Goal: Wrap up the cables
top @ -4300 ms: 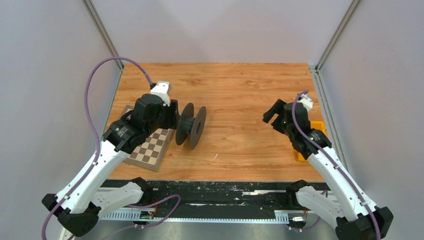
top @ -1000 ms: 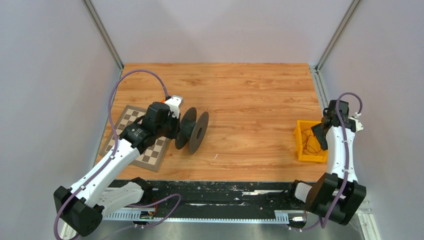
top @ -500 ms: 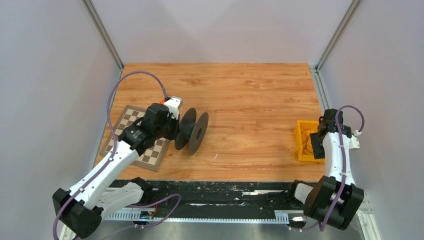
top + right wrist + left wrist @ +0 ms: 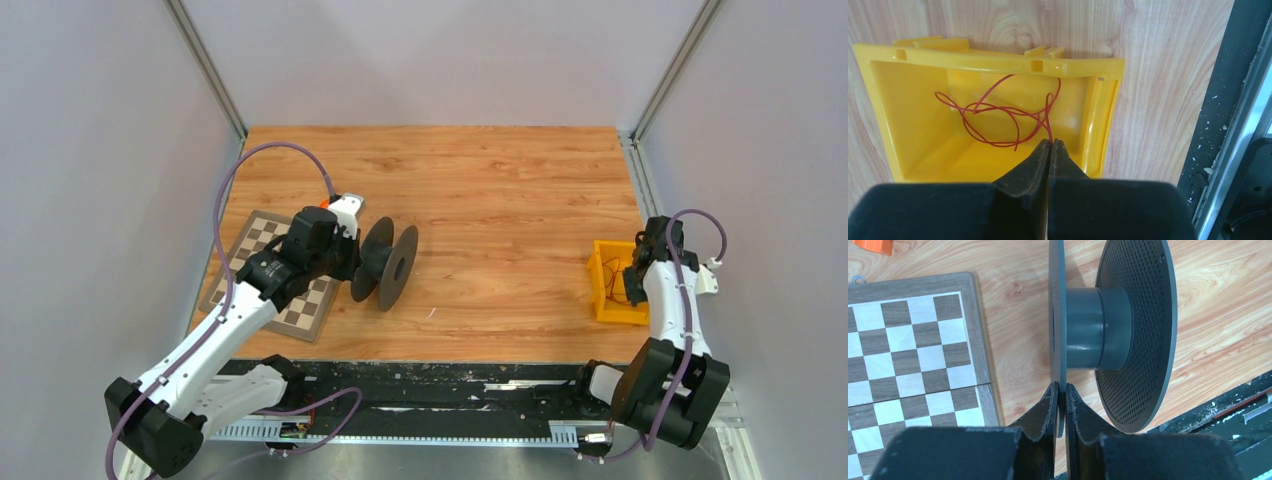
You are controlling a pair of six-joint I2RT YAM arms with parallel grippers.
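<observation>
A thin red cable (image 4: 998, 112) lies in loose curls inside a yellow bin (image 4: 1098, 125) at the table's right edge (image 4: 600, 290). My right gripper (image 4: 1051, 142) reaches down into the bin, shut on one strand of the cable, which runs up from between its tips. A black spool (image 4: 385, 262) with two round flanges stands on edge left of centre. My left gripper (image 4: 1061, 387) is shut on the rim of the spool's near flange (image 4: 1057, 310). The bare hub (image 4: 1090, 327) carries no wire.
A wooden chessboard (image 4: 300, 300) lies flat under the left arm, beside the spool. A small orange object (image 4: 875, 245) sits beyond the board. The dark metal rail (image 4: 1228, 115) runs along the table's near edge, close to the bin.
The right gripper has closed on the cable strand in the bin; a second ago it hung open over it. The left arm and spool have stayed still.
</observation>
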